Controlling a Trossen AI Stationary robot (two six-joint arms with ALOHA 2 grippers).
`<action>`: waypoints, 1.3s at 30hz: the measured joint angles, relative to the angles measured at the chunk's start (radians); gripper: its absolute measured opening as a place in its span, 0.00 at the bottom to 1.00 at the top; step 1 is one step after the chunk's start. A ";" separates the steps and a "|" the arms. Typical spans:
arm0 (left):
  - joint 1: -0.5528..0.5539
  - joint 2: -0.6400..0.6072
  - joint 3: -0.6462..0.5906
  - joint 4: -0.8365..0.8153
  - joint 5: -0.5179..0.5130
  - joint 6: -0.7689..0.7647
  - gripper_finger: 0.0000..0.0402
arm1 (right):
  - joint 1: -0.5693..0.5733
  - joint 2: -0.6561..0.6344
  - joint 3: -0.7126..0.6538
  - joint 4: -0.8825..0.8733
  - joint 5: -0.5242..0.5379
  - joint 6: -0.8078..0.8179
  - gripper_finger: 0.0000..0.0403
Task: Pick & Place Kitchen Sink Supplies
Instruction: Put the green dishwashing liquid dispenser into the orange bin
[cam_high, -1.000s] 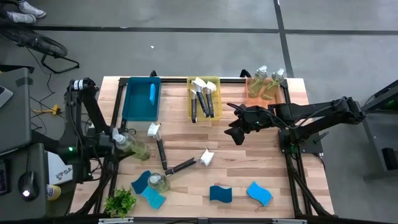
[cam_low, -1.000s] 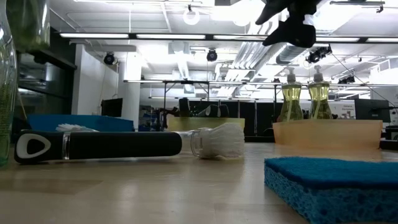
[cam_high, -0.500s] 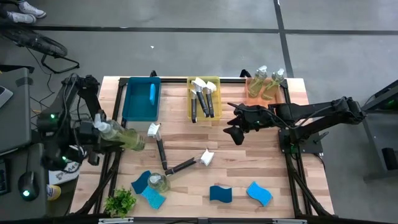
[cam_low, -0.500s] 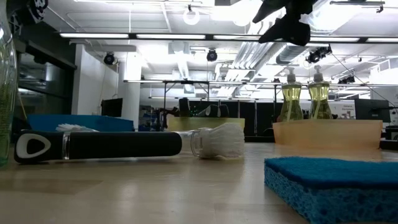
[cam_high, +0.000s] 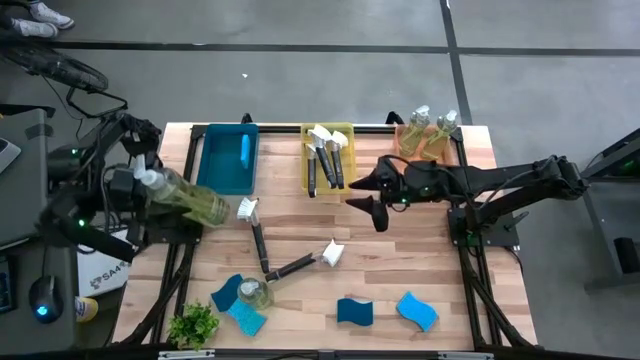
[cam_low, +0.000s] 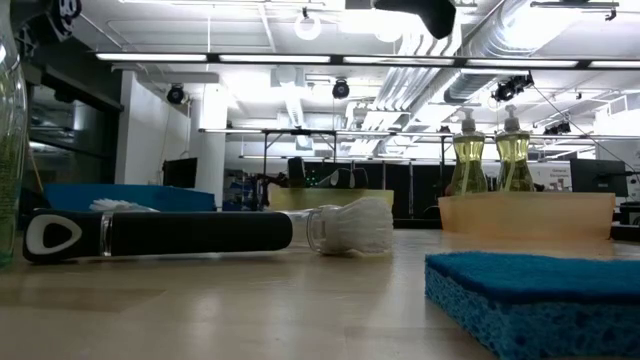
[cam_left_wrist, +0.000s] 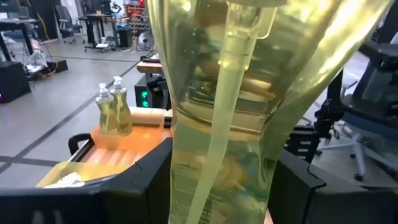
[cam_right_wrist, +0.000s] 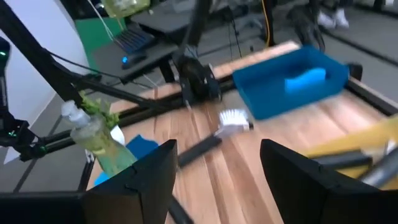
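My left gripper is shut on a clear bottle of yellow-green liquid, high over the table's left edge; the bottle fills the left wrist view. My right gripper hovers open and empty over the table's middle right, near the yellow tray. On the wood lie two black-handled brushes and several blue sponges. A second bottle stands upright on its base by the sponges at the near left. My left gripper pinches the bottle's body between its two fingers, one on each side. The bottle is lifted clear of the table and is held nearly upright. Its pump top points up and its base down.
At the far edge stand a blue tray holding a sponge, the yellow tray with brushes, and an orange tray with two bottles. A leafy plant sits at the near left corner. Bare wood lies around the table's middle.
My left gripper has carried the bottle up and toward the table's far left, from well above the wood to high over the left edge. My right gripper has shifted slightly toward the table's left and risen toward the top of the low view.
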 joint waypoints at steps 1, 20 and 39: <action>0.000 -0.001 0.016 0.004 0.000 0.013 0.46 | -0.001 0.000 0.000 0.012 0.000 -0.012 0.56; -0.001 -0.002 0.478 0.106 -0.024 0.523 0.46 | -0.001 0.000 0.000 0.022 -0.009 -0.096 0.56; -0.001 -0.002 0.607 0.845 0.191 1.475 0.46 | -0.001 0.000 0.000 0.080 -0.008 -0.129 0.56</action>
